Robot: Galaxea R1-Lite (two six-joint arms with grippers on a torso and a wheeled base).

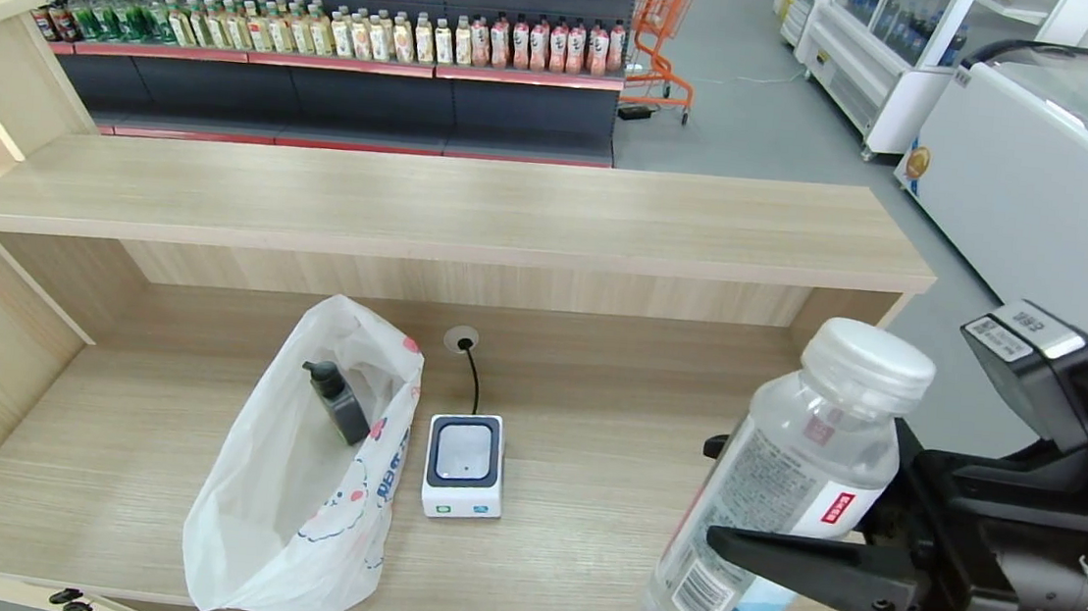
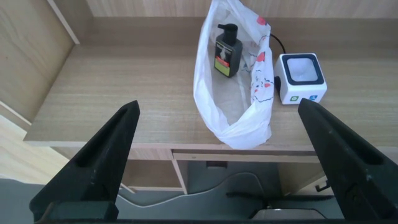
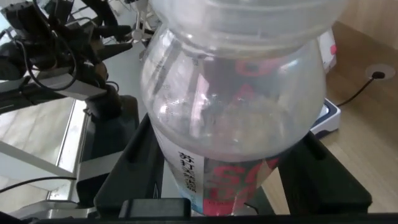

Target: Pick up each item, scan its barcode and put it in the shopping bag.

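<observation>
The right gripper (image 1: pixel 724 498) has its jaws clamped on the middle of a clear water bottle (image 1: pixel 789 485), which it holds in the air off the right end of the wooden counter (image 1: pixel 585 506), well apart from everything resting there. The bottle leans with its white cap uppermost, and the grip sits above the barcode (image 1: pixel 702 585) printed low on the label (a sensible hold, since the fingers leave the code uncovered). That code faces roughly toward the head camera, so I judge it has yet to be turned down toward the window of the barcode scanner (image 1: pixel 463 464), which lies flat near the counter's middle with its cable (image 1: pixel 472 373) running to a port behind it. Just beside the scanner lies the white shopping bag (image 1: pixel 289 519), mouth open upward, with a dark pump bottle (image 1: pixel 338 404) already inside. The left gripper (image 2: pixel 219 109) hangs before the counter's near edge, jaws wide apart and empty, likely kept clear of the scan.
</observation>
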